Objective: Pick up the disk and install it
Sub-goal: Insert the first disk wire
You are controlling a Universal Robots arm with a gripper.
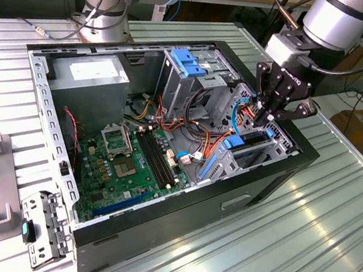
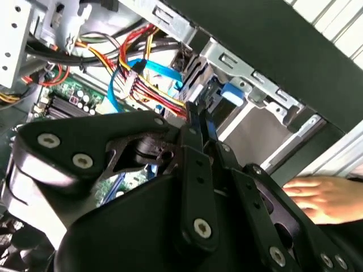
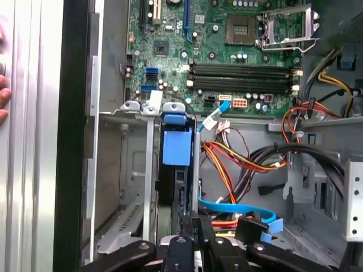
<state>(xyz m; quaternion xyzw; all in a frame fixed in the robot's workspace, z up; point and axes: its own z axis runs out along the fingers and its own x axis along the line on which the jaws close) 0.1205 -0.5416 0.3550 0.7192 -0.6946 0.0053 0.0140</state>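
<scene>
We have the end effector (image 1: 268, 120) down inside the case (image 1: 176, 220), at the drive bay (image 3: 133, 170) on the exterior view's right. In both wrist views its fingers look clenched on a thin edge of the disk (image 3: 177, 146). The disk stands on edge in a bay slot between the grey walls, with its blue tab toward the motherboard (image 3: 227, 56). We cannot tell whether it is fully seated.

We judge this to be the seating step, and it calls for a straight, gentle push along the slot. The disk should be held square to the walls so the bracket does not bind. The cables (image 3: 238, 164) lie just beside the fingers, so we would watch that none gets pinched or dragged into the slot. A hand (image 2: 323, 195) rests on the bench (image 1: 327, 251) just beside the case, which is another reason for slow, small motions.
</scene>
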